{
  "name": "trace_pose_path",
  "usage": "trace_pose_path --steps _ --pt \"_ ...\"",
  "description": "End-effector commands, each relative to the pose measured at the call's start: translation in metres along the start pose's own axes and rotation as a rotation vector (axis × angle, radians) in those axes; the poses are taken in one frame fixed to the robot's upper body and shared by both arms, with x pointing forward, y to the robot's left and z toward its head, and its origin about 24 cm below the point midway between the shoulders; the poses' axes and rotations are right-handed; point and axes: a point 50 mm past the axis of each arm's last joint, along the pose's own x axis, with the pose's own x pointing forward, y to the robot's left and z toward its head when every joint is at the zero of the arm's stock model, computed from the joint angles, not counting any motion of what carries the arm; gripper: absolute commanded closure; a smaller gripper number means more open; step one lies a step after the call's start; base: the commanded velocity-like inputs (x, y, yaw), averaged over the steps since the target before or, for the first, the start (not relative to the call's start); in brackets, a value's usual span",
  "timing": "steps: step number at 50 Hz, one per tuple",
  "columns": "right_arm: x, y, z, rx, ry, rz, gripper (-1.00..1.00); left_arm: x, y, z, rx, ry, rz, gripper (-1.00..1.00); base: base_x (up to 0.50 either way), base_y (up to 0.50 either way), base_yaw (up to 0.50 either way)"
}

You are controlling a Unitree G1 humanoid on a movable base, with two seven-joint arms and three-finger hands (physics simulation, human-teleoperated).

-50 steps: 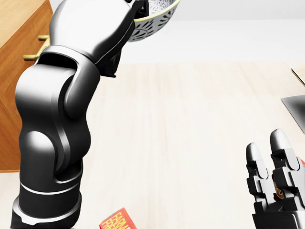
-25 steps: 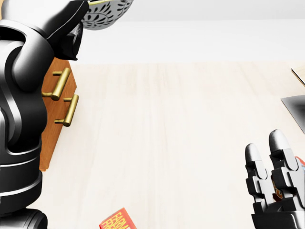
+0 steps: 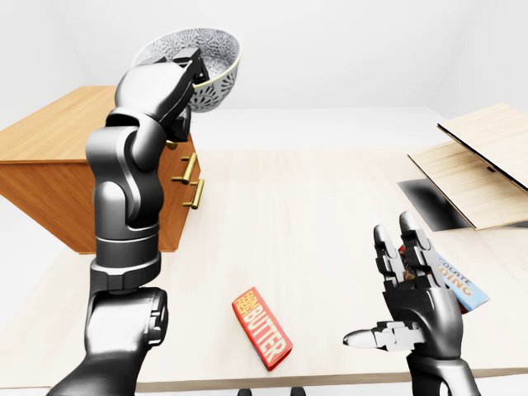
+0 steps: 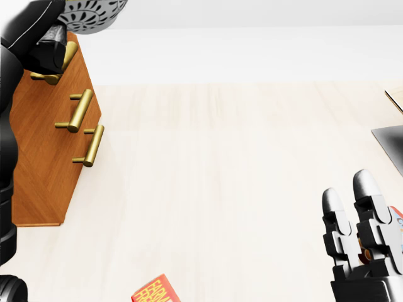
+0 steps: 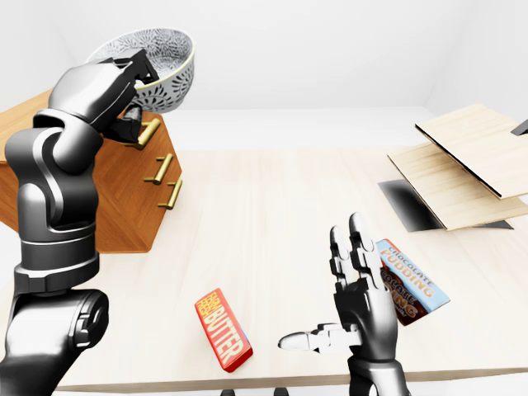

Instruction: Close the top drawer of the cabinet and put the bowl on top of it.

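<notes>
L arm rises from the btm-left of the left-eye view, elbow bent hard, forearm near upright. L hand (image 3: 177, 70) is at the top of the reach, fingers clenched on the near side of the bowl (image 3: 213, 59), one finger hooked over the rim. The bowl is white w/ a grey leaf pattern and is held high, mouth up w/ a slight tilt. It's in the air over the cabinet (image 3: 58, 132), above the top edge on the drawer-face side. It doesn't look to be resting on the wooden top, though the gap is hard to judge.

The cabinet sits at the left end of the table (image 3: 313, 206), drawer faces turned toward the view's right. Three brass handles (image 4: 82, 110) run down that side. The faces look flush where they show, but L hand covers part of the top one, so I can't tell for sure.

R hand (image 5: 359, 309) is low, at btm-right of the eye views, near the table's near edge. Fingers are released and straight, pointing up, thumb out toward the view's left, holding nothing.

A choc pudding box (image 5: 410, 282) lies flat just right of R hand, a red butter box (image 3: 262, 327) flat to its left. Pale wood panels (image 3: 478, 161) are stacked at the far right beside a dark flat patch (image 3: 429, 202).
</notes>
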Motion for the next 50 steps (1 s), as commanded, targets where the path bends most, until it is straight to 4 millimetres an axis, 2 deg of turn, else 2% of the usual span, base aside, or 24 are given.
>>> trace_pose_path --steps 1,9,16,23,24,38,50 --pt "0.002 0.001 0.002 -0.005 -0.011 0.003 -1.00 0.000 0.006 -0.024 -0.037 0.044 0.063 1.00 0.00 0.00 0.00" --pt "0.003 0.002 0.002 -0.009 -0.015 0.006 -1.00 0.002 0.002 -0.042 -0.097 0.077 0.092 1.00 0.00 0.00 0.00" --pt "0.003 0.002 0.004 -0.010 -0.021 0.010 -1.00 0.004 0.008 -0.057 -0.145 0.102 0.123 1.00 0.00 0.00 0.00" --pt "0.003 0.002 0.004 -0.010 -0.021 0.010 -1.00 0.004 0.008 -0.057 -0.148 0.096 0.127 1.00 0.00 0.00 0.00" --pt "0.005 0.004 0.004 -0.015 -0.026 0.015 -1.00 0.007 0.006 -0.079 -0.192 0.168 0.132 1.00 0.00 0.00 0.00" --pt "0.010 0.008 0.005 -0.024 -0.039 0.020 -1.00 0.016 0.002 -0.090 -0.270 0.205 0.156 1.00 0.00 0.00 0.00" --pt "0.012 0.008 0.003 -0.029 -0.034 0.022 -1.00 0.026 -0.008 -0.119 -0.378 0.348 0.168 1.00 0.00 0.00 0.00"
